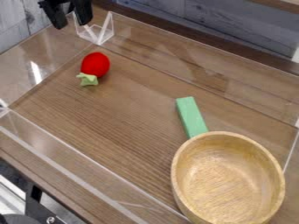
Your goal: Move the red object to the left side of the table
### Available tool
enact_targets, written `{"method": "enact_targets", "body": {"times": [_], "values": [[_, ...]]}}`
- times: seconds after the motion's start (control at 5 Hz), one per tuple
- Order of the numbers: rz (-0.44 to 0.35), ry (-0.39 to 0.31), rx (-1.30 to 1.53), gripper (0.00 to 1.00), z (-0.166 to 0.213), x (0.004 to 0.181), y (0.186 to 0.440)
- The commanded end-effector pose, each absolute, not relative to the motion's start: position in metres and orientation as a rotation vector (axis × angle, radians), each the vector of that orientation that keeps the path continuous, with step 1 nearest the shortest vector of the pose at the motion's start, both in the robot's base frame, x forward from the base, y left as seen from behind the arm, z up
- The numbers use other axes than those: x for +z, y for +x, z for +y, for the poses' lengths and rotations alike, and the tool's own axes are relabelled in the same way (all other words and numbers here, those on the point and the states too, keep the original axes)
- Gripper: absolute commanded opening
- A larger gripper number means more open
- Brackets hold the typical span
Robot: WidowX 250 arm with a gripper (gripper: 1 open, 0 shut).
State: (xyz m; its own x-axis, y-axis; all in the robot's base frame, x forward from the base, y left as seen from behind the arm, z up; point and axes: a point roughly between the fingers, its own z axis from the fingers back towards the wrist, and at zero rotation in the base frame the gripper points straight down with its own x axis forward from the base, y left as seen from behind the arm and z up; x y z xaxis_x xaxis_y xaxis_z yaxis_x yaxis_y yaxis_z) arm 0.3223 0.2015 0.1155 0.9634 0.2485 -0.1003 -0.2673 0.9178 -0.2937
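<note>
Grey plank panelling runs behind the table (128, 131), a brown wood-grain top fenced by low clear acrylic walls. Up at the far left corner, above the wall and partly cut off by the frame's upper edge, hangs the black gripper (66, 16). Its fingers stand spread with nothing between them — no object is pinched, and it is well apart from anything on the wood.

On the tabletop, the red object (93, 66) lies in the far left part, near the left wall and a little in from the far one. It is a small rounded strawberry-like toy, tipped on its side with its pale green leafy base pointing toward the near left. It rests free, touching neither wall nor gripper.

Toward the right half, a flat green block (191, 116) lies slanted, its near end just beside the rim of a round light wooden bowl (228, 182) that fills the near right corner and appears empty.

As for progress, the toy already sits on the left side of the surface, with the block and bowl well off to the right. With the pincer spread, empty and lifted clear above the corner, the placing looks done — the task reads as essentially complete. What might remain, at most, is for the arm to draw away; nothing visible suggests the toy needs further shifting.
</note>
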Motion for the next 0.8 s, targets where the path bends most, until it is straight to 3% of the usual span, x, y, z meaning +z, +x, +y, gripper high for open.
{"method": "enact_targets", "body": {"times": [0.0,0.6], "values": [[-0.030,-0.264,0.237,1.00,0.190,0.162,0.326],[-0.016,-0.286,0.224,1.00,0.172,0.177,0.331]]}}
